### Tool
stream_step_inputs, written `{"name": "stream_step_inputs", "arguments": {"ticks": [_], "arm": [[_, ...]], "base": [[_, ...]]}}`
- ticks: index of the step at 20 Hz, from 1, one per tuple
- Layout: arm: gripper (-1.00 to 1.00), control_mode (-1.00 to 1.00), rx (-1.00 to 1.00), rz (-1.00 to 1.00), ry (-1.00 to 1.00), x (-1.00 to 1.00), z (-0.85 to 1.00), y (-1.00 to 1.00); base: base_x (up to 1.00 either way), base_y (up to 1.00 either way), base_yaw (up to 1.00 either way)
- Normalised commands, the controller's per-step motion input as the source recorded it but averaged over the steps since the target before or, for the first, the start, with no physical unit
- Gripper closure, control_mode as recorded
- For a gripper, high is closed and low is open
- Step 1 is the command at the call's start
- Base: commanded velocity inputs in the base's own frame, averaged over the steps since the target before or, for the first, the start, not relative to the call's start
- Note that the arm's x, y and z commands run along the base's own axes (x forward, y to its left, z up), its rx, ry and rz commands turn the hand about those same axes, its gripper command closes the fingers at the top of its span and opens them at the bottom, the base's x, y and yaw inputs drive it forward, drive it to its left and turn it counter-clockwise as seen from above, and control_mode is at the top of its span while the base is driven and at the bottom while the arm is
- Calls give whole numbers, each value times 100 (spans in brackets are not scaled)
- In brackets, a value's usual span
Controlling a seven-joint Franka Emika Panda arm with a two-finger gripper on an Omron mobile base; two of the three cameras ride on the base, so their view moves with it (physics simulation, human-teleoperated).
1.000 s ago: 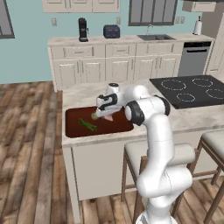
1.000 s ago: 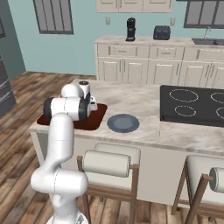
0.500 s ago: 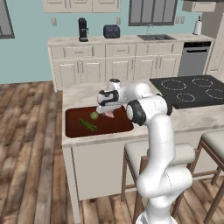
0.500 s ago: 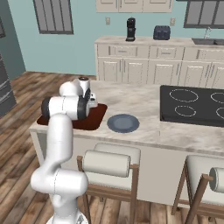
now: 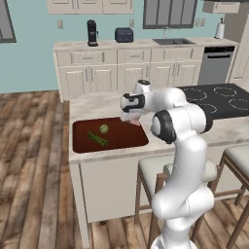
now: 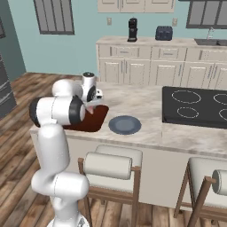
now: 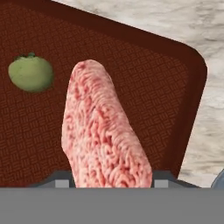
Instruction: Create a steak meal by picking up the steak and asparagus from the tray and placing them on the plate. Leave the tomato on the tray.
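Observation:
My gripper (image 5: 130, 117) is shut on the steak (image 7: 103, 131), a pinkish-red slab that hangs over the right end of the dark red-brown tray (image 5: 87, 146). In the hand view the steak stands upright between the jaws with the fingertips showing on either side of its base. The round yellowish-green tomato (image 5: 103, 129) lies on the tray to the left of the gripper, also seen as the tomato (image 7: 30, 72) in the hand view. The dark-green asparagus (image 5: 97, 139) lies on the tray in front of the tomato. The grey-blue plate (image 6: 125, 124) sits on the counter just right of the tray (image 6: 95, 124).
A black cooktop (image 6: 195, 106) takes up the counter to the right of the plate. Two stools (image 6: 108, 166) stand against the counter's front. The back counter holds a coffee machine (image 5: 92, 33) and a toaster (image 5: 124, 34).
The gripper has moved right along the tray with the steak in it, from over the middle to over the right end. Tomato and asparagus have stayed put.

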Motion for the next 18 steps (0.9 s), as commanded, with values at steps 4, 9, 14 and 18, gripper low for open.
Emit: {"name": "stream_step_inputs", "arguments": {"ticks": [4,9,14,18], "arm": [[100,-100,0,0,-9,-69,6,-100],[100,-100,0,-1,-3,-40,0,-100],[100,-100,1,-2,0,-1,0,-93],[100,-100,1,-1,0,9,0,-71]], "base": [[0,0,0],[0,0,0],[0,0,0],[0,0,0]]}}
